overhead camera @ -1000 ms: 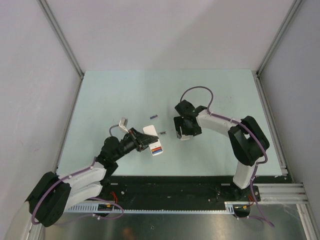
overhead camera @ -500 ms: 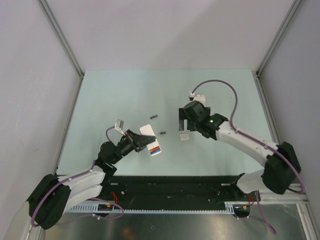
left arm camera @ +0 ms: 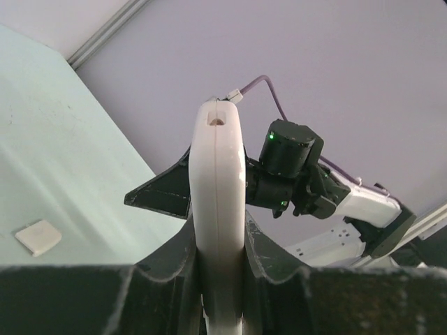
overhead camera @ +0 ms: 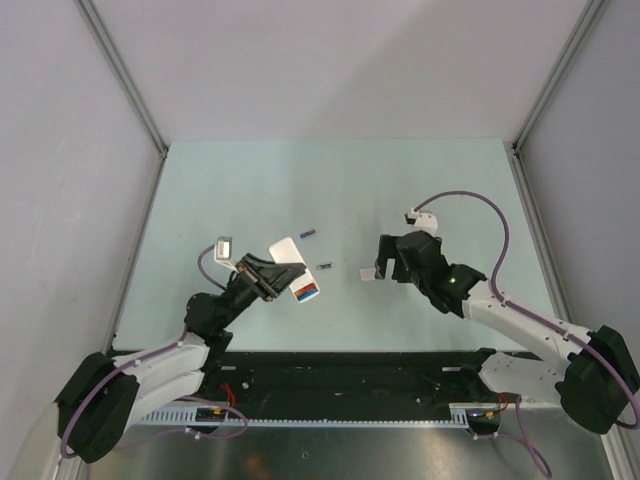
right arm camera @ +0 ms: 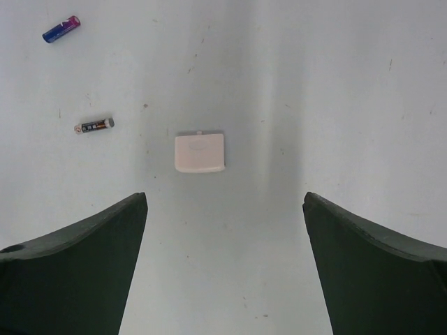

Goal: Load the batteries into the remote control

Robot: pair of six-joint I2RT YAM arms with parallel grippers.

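The left gripper is clamped shut on the remote control, holding it tilted above the table, with red and blue batteries seated in its open back. Just right of it, a purple battery and a dark grey battery lie apart on the table, then a small white cover. The right gripper hovers by that cover, jaws spread wide, holding nothing

You see the remote control only edge-on at the left wrist, its lower end buried between the fingers; overhead, the loose batteries are too small to read.
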